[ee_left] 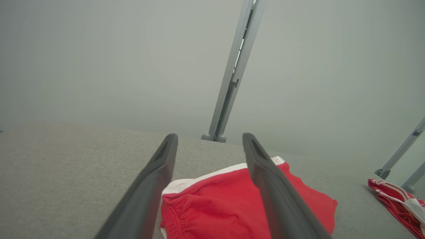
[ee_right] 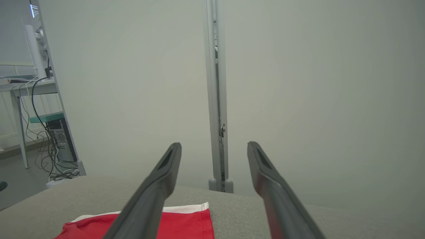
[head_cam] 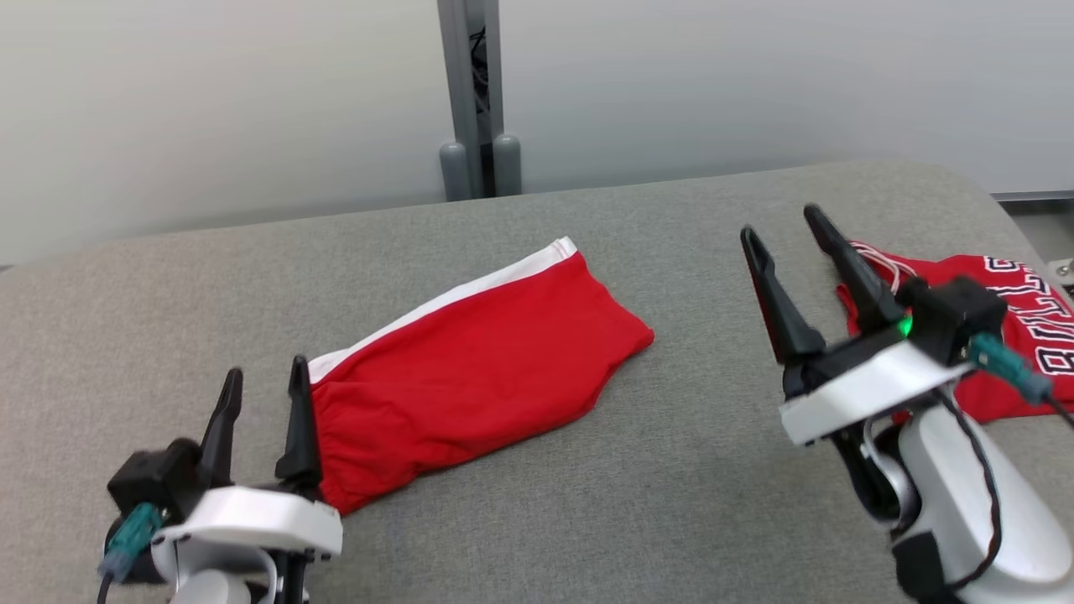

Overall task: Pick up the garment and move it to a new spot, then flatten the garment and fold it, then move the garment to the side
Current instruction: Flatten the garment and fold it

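Red shorts (head_cam: 470, 369) with a white side stripe lie folded flat in the middle of our grey fabric worktop (head_cam: 671, 470). Our left gripper (head_cam: 266, 369) hovers just beside their waistband end, jaws wide and empty. Our right gripper (head_cam: 780, 221), equally wide and empty, hangs near a red lettered jersey (head_cam: 1024, 335) at the right edge.

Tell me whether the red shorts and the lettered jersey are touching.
Apart. The head view shows bare grey surface between the red shorts and the lettered jersey; the left wrist view shows the same gap.
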{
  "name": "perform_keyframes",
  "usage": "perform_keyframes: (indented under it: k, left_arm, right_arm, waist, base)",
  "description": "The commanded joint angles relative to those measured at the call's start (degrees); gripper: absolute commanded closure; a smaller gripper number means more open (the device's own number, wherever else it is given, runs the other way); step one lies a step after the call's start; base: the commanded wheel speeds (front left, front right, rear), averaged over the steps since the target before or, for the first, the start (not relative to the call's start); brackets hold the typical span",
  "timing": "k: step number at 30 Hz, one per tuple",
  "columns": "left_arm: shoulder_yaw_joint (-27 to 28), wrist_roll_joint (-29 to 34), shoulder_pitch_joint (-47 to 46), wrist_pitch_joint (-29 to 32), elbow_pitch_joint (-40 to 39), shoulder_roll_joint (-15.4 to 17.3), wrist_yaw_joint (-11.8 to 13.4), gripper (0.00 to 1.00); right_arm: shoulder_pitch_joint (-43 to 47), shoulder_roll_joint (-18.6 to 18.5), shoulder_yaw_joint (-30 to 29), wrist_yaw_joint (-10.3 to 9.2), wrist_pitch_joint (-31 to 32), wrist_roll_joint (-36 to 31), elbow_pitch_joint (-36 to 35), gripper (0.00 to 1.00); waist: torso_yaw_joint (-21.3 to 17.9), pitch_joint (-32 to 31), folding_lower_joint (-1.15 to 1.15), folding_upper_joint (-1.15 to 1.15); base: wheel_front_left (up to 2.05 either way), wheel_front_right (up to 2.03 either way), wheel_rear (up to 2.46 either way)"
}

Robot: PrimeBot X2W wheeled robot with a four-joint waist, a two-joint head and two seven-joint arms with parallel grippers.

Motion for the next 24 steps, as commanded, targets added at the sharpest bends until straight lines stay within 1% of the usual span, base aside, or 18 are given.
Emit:
perform_keyframes:
  k: [1, 4, 7, 12, 17, 21, 24]
  left_arm:
    - [1.85, 1.45, 2.01, -0.18, -1.09, -0.99, -0.51, 0.0]
    - [5.79, 4.46, 6.13, -0.18, -2.83, -3.48, -2.12, 0.0]
    - [8.3, 7.29, 8.99, -0.18, -3.72, -5.63, -4.04, 0.0]
    - [11.26, 11.57, 12.43, -0.18, -3.8, -7.6, -6.72, 0.0]
    - [12.79, 12.6, 12.99, -0.19, -2.78, -8.2, -8.39, 0.0]
    - [13.18, 12.91, 12.58, -0.19, -2.57, -8.29, -8.98, 0.0]
    - [12.77, 12.54, 12.26, -0.19, -2.53, -8.3, -8.89, 0.0]
  right_arm:
    - [2.53, 0.96, -1.81, 0.0, 0.01, -1.47, -1.05, 0.0]
    - [7.14, 3.9, -4.98, 0.01, 0.01, -3.94, -2.63, 0.0]
    - [10.53, 5.71, -7.27, 0.01, 0.01, -5.37, -3.48, 0.0]
    - [13.96, 7.38, -8.43, 0.01, 0.01, -7.0, -3.73, 0.0]
    - [15.05, 7.94, -8.96, 0.01, 0.0, -7.43, -3.39, 0.0]
    - [14.97, 8.04, -8.96, 0.01, 0.0, -7.54, -3.04, 0.0]
    - [14.82, 7.99, -9.16, 0.01, 0.0, -7.4, -2.48, 0.0]
  waist:
    - [-0.95, -0.91, 0.0, 0.0]
    - [-1.01, -1.37, 0.0, 0.0]
    - [-0.57, -1.73, 0.0, 0.0]
    - [0.45, -2.12, 0.0, 0.0]
    - [1.46, -2.37, 0.0, 0.0]
    - [1.96, -2.48, 0.0, 0.0]
    - [2.53, -2.46, 0.0, 0.0]
  base:
    - [0.0, 0.0, 0.0]
    - [0.0, 0.0, 0.0]
    - [0.0, 0.0, 0.0]
    - [0.0, 0.0, 0.0]
    - [0.0, 0.0, 0.0]
    - [0.0, 0.0, 0.0]
    - [0.0, 0.0, 0.0]
